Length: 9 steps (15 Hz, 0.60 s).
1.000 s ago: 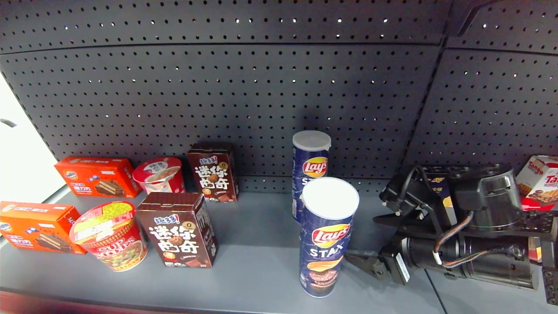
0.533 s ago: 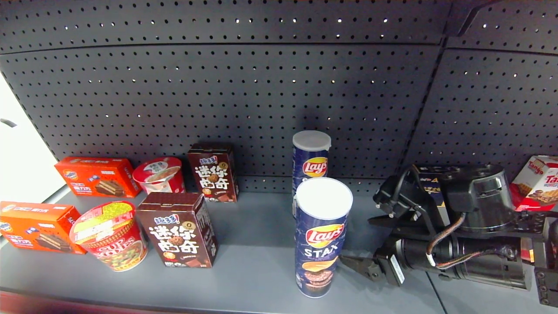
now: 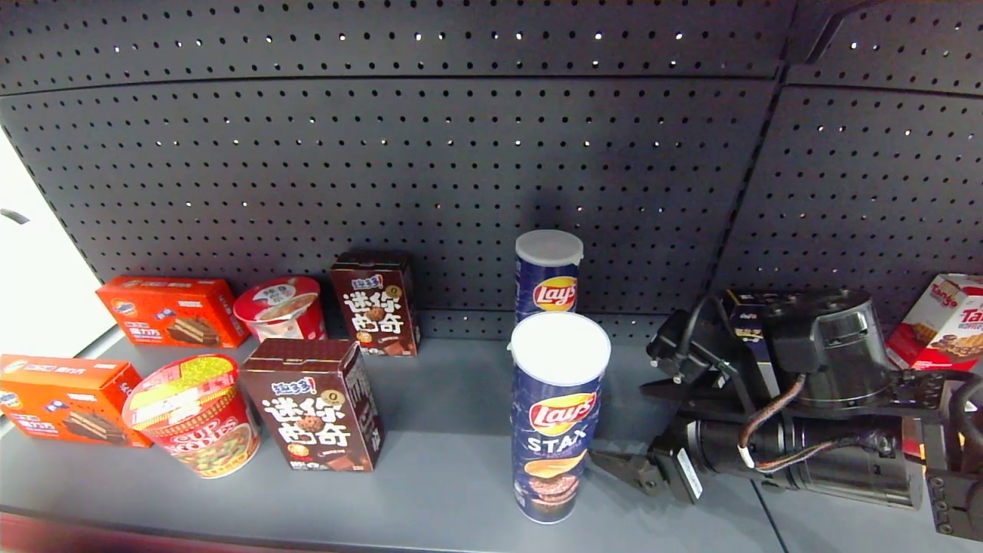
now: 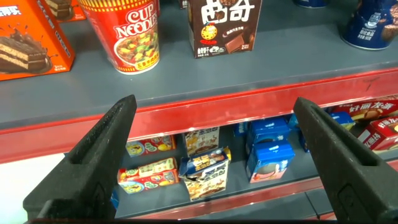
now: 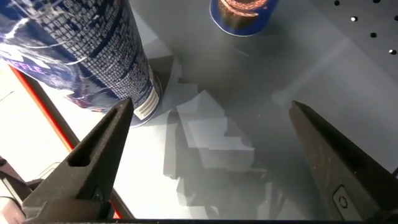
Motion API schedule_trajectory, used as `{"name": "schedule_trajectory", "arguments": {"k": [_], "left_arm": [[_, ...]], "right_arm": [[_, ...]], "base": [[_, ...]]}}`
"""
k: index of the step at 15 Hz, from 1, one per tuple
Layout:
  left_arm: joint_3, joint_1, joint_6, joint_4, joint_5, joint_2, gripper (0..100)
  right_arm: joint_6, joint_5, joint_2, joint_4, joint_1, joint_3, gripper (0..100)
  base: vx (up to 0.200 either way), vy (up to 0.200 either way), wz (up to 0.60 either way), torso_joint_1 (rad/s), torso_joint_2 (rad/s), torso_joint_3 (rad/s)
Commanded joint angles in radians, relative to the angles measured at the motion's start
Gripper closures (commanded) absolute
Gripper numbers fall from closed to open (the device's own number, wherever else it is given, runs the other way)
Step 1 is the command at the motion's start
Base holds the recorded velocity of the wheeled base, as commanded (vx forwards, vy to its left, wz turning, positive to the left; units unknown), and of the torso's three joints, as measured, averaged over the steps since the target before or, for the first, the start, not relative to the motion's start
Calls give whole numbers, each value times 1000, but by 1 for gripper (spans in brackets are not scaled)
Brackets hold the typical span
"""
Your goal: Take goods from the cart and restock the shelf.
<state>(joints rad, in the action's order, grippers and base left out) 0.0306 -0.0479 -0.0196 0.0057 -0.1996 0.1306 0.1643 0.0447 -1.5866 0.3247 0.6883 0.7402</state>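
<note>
A tall blue chips can (image 3: 558,430) stands upright near the front of the grey shelf (image 3: 453,430), with a second blue chips can (image 3: 547,273) right behind it. My right gripper (image 3: 626,463) lies low on the shelf just right of the front can, open, with one fingertip at the can's lower side. In the right wrist view the front can (image 5: 93,56) rises beside one finger, the back can (image 5: 242,12) lies farther off, and nothing is between the fingers of the right gripper (image 5: 210,109). My left gripper (image 4: 214,102) hangs open and empty before the red shelf edge (image 4: 205,102).
Left of the cans stand two brown biscuit boxes (image 3: 315,403), two noodle cups (image 3: 193,415) and two orange cake boxes (image 3: 61,399). A wafer box (image 3: 941,322) sits at the far right behind my right arm. A perforated back panel (image 3: 461,177) closes the shelf. The lower shelf (image 4: 205,168) holds several packs.
The front chips can has shifted a little to the left along the shelf, and my right gripper has moved left with it, staying at its side.
</note>
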Motion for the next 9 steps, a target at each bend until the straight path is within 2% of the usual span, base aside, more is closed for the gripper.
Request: {"name": "schedule_trajectory", "arguments": {"k": [1, 6, 9], "left_arm": [[0, 0, 7, 0, 0, 0, 0], [0, 0, 10, 0, 0, -3, 0], [0, 0, 10, 0, 0, -5, 0]], "right_arm": [[0, -2, 5, 1, -1, 1, 0], [-11, -8, 140, -1, -29, -10, 0], [-11, -20, 272, -3, -116, -19, 0]], "base": [[0, 0, 0, 0, 0, 0], [0, 0, 0, 0, 0, 0], [0, 0, 0, 0, 0, 0]]}}
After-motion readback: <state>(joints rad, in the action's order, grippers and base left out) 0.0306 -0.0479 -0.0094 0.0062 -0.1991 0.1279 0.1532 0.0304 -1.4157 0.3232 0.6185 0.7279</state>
